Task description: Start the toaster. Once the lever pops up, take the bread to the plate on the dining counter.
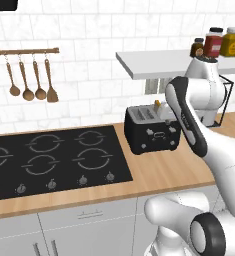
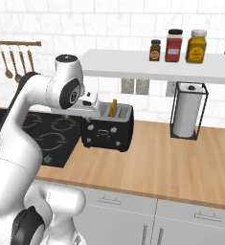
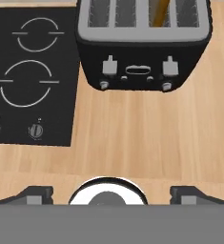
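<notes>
The toaster (image 3: 143,45) sits on the wood counter (image 3: 147,138) just right of the cooktop (image 3: 30,71), with the bread (image 2: 113,107) standing in the third of its four slots from the left. The gripper (image 3: 111,193) hovers above the counter in front of it, jaws spread wide and empty. To start it, I would line one fingertip over the right lever (image 3: 169,66), below the bread's slot, and press straight down. The bread's lower part is hidden in the slot, and the arm covers part of the toaster's front in the base views.

Black cooktop (image 1: 49,160), jars (image 2: 176,45) on shelf (image 2: 152,66).
</notes>
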